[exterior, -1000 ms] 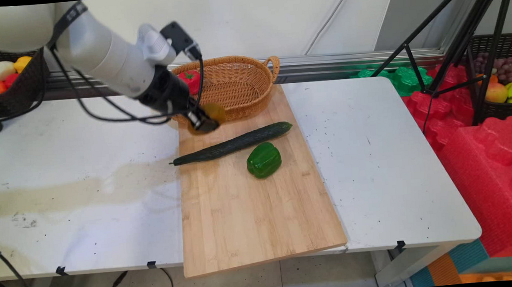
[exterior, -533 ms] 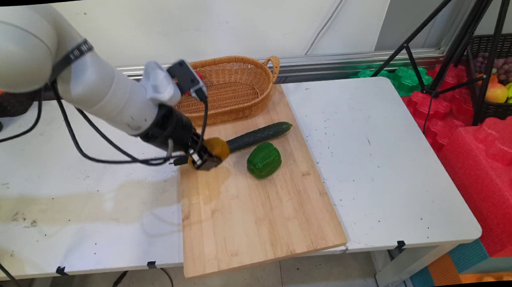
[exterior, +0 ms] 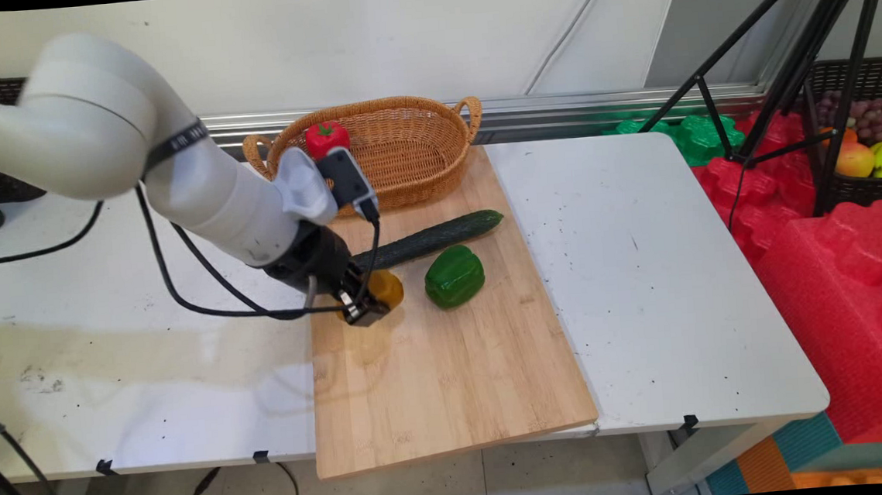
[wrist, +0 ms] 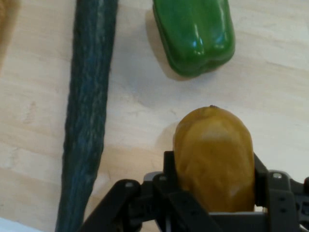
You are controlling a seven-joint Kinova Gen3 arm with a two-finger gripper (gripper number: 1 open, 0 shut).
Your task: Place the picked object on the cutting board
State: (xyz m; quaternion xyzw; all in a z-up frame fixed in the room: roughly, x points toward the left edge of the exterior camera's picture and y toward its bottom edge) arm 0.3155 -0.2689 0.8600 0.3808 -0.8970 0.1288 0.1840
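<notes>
— Yellow-orange and smooth, that fruit [wrist: 214, 157], maybe a mango; where is it?

— Clamped between the two black fingers [wrist: 169, 166] of the gripper [exterior: 367, 303], held low over the wooden cutting board [exterior: 451, 386]. Whether it touches the wood I cannot tell.

— What lies around it?

— Just ahead of the gripper, a green bell pepper [wrist: 195, 34]. To one side, running alongside, a long dark cucumber [wrist: 87, 121]. Farther off, behind the arm, a wicker basket [exterior: 403, 145] with a red tomato [exterior: 326, 137] in it.

— How far along does it look?

— The fruit is gripped and over the board, not released.

— And the arm?

— It slants down from the upper left, wrist angled toward the board, cables hanging below.
</notes>
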